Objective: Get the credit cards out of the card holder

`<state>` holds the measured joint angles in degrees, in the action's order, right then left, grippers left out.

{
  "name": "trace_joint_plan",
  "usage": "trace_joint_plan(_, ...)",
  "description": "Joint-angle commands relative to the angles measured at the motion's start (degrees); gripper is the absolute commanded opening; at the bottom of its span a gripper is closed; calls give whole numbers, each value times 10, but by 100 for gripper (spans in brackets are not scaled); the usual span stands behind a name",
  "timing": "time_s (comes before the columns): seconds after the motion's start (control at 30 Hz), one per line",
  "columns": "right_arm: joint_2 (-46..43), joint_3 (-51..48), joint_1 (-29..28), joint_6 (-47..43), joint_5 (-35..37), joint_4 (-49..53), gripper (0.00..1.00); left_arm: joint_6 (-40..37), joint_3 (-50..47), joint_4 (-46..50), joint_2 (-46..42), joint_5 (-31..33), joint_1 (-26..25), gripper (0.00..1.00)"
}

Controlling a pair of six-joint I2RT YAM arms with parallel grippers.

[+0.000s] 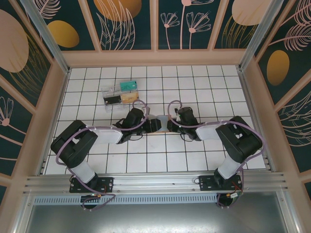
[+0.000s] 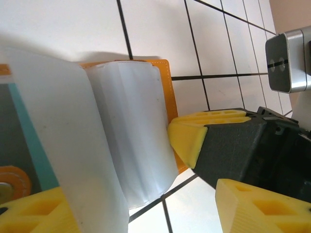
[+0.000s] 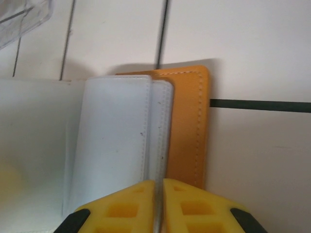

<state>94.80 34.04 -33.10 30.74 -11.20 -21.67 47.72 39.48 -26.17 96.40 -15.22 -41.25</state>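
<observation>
- Centrally placed, the card holder (image 1: 162,119) lies on the counter (image 1: 194,87) between the two claws, near the clear tray (image 1: 111,89) but apart from it.
- Card holder, outer cover (image 3: 189,126): flat, orange-brown and leather-like, with rounded corners and a stitched line along the edge.
- Card holder, inner leaves (image 2: 131,126): pale blue-grey, smooth, frosted and half see-through. They lift off the cover in a soft curve.
- Right claw (image 3: 159,201): its yellow ribbed fingers are pinched together on the near edge of the card holder, at the pale leaves.
- Left claw (image 2: 146,211): its yellow fingers stand wide apart, with a frosted leaf passing between them. A teal stripe and an orange disc (image 2: 12,182) show beside the near finger (image 2: 34,213).
- Clear tray: hard, glossy plastic, holding teal, black and tan flat pieces.
- Counter: white square tiles with thin dark grout lines, matt.
- Walls (image 1: 126,24): dark teal panels with gold discs and pink plant outlines, set in peach frames.
- Rail (image 1: 155,182): brushed aluminium along the near edge, carrying both arm bases.
</observation>
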Motion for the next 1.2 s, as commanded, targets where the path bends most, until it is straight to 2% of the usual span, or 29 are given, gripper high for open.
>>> trace_joint_plan(0.0, -18, -22, 15, 29, 10, -9, 15, 10, 31, -28, 27, -14, -13, 65)
trace_joint_plan(0.07, -15, -26, 40, 34, -4, -13, 15, 10, 43, -29, 45, -14, -20, 65)
trace_joint_plan(0.2, -20, -31, 43, 38, -7, -21, 15, 14, 60, -31, 57, -1, -29, 64)
trace_joint_plan(0.63, -137, -98, 67, 63, 75, -37, 17, 21, 126, -26, 112, -9, -59, 64)
trace_joint_plan(0.73, -145, -102, 75, 62, 73, -33, 17, 26, 125, -28, 120, -4, -63, 64)
trace_joint_plan(0.93, -156, -106, 78, 61, 75, -32, 19, 31, 105, -32, 100, 14, -63, 60)
trace_joint_plan(1.07, -162, -109, 78, 60, 75, -36, 21, 3, 103, 1, 61, 37, -62, 58)
trace_joint_plan(1.17, -171, -112, 78, 61, 78, -39, 22, -6, 118, 26, 70, 37, -62, 57)
